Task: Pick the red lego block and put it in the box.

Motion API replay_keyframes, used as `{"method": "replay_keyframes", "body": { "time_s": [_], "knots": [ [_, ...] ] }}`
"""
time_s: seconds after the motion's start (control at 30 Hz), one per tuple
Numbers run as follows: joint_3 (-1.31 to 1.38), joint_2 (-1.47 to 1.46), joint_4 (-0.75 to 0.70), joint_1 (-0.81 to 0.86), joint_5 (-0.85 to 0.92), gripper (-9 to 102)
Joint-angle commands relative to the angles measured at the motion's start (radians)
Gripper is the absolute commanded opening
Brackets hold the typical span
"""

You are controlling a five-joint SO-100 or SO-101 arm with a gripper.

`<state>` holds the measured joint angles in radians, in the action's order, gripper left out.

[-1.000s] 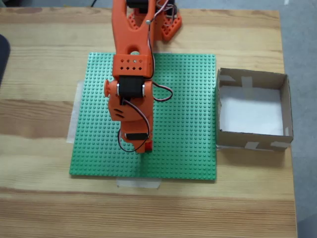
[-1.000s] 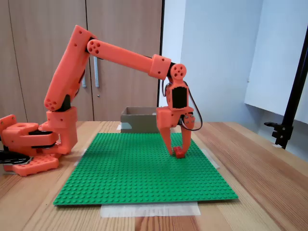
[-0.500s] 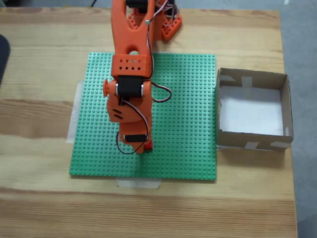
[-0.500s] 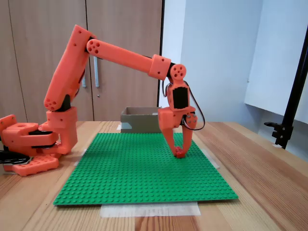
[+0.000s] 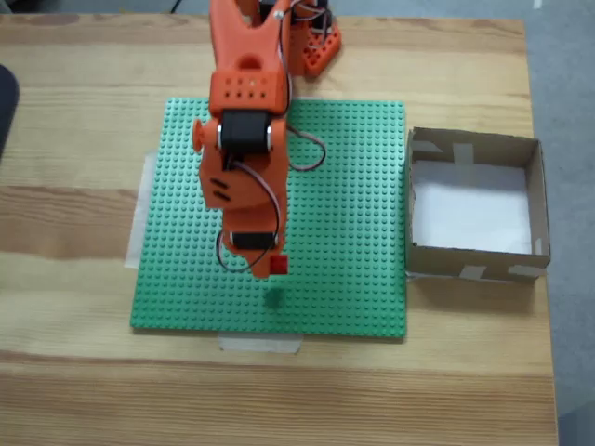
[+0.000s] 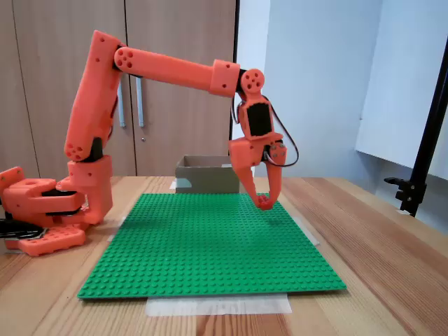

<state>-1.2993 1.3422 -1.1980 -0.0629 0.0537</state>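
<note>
I can read no text, label, brand, number or sign anywhere around me, neither on my own orange arm nor on anything resting on the bench.

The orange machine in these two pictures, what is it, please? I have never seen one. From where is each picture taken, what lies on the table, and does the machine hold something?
It is a small robot arm with a two-finger gripper at its end. One fixed view looks down from above; the other looks from the side, at about table height. On the wooden table lies a flat green studded baseplate, taped down. Beside it, at the right in the view from above, stands the box, brown cardboard with a white floor and nothing in it. The gripper is shut on the red lego block, and the side view shows it lifted clear of the baseplate.
</note>
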Motion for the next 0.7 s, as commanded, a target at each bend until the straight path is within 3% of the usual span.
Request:
{"method": "replay_keyframes", "body": {
  "time_s": [0.0, 0.37, 0.67],
  "knots": [
    [0.015, 0.115, -0.029, -0.017, -0.023, 7],
    [0.095, 0.291, -0.193, -0.149, -0.084, 7],
    [0.103, 0.393, -0.229, -0.296, -0.143, 8]
  ]
}}
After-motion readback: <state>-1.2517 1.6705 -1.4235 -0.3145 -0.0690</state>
